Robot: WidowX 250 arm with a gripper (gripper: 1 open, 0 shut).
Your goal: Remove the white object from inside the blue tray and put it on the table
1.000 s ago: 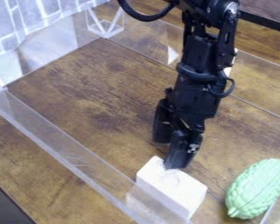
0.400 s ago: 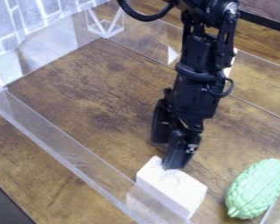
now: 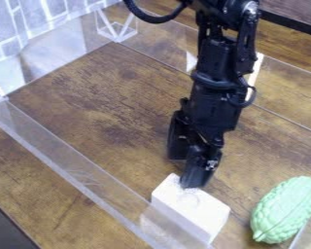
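Observation:
The white object point(image 3: 190, 210) lies flat on the dark wooden table point(image 3: 106, 97) near the front edge of the view, a faint round dimple on its top face. My black gripper point(image 3: 189, 165) hangs steeply downward just above the block's far edge. It is open, and the lower fingertip point(image 3: 196, 178) is at or just over the block's top. Nothing is held between the fingers. The blue tray is out of view.
A green bumpy gourd-shaped thing point(image 3: 287, 209) lies just right of the block. A clear plastic wall point(image 3: 61, 156) runs along the table's left and front side. A clear plastic corner piece of the wall stands at the back, and something pale point(image 3: 259, 64) shows behind the arm.

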